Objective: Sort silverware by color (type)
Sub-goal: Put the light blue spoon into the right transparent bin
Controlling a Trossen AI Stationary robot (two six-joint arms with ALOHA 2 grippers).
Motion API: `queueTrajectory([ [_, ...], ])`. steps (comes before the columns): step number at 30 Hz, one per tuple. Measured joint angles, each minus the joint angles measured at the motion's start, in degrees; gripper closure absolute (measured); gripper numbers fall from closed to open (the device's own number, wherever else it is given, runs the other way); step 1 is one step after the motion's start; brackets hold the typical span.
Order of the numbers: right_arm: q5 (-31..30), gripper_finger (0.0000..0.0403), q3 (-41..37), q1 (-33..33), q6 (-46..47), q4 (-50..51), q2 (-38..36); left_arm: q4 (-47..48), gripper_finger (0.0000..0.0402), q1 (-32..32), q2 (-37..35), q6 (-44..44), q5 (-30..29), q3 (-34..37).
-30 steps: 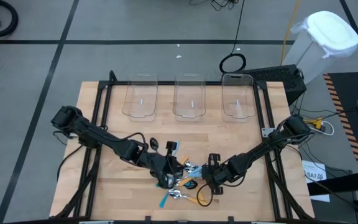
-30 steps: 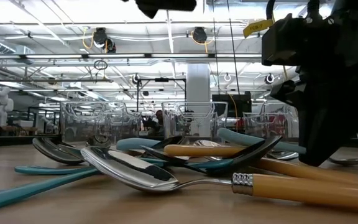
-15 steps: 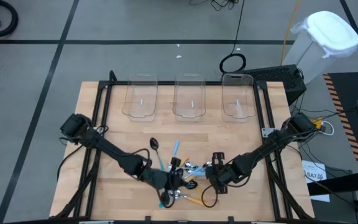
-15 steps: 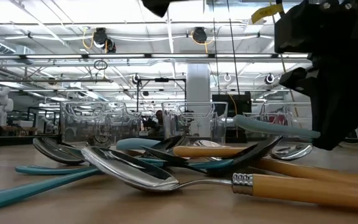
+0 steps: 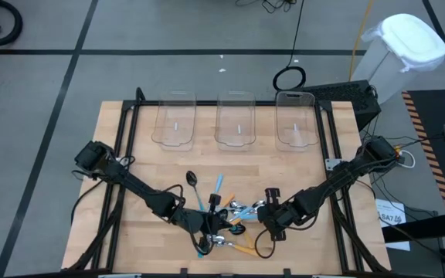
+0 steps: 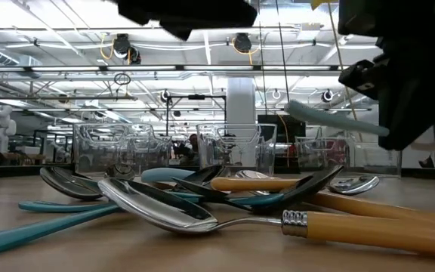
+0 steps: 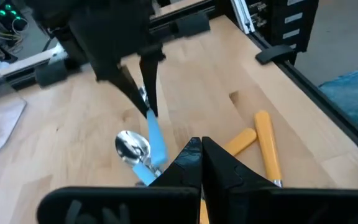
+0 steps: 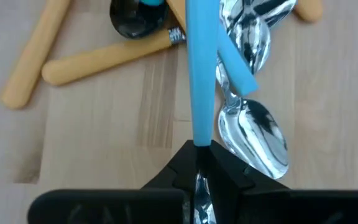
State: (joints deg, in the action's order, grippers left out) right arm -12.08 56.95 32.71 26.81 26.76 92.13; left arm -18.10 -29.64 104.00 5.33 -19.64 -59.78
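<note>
Right tool (image 8: pixel 197 163) clamped on light-blue-handled spoon (image 8: pixel 197 74), lifted above spoon pile (image 5: pixel 226 224) on counter (image 5: pixel 300 166); left tool (image 7: pixel 201 163) closed, empty, over pile.

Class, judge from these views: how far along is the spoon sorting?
Done: nothing; all three bins sit empty. In hand: the right claw is shut on a light-blue spoon, lifted off the pile. Left: the remaining spoons lie heaped mid-table, with the left claw shut above them.
</note>
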Motion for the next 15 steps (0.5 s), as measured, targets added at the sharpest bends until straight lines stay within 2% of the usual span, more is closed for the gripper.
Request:
queueTrajectory([
  [15, -1.63, 0.0385, 0.04, -0.13, -0.86, 2.86, -7.33, -3.63, 0.0401, 0.29, 0.01, -0.93, -1.40, 1.41],
])
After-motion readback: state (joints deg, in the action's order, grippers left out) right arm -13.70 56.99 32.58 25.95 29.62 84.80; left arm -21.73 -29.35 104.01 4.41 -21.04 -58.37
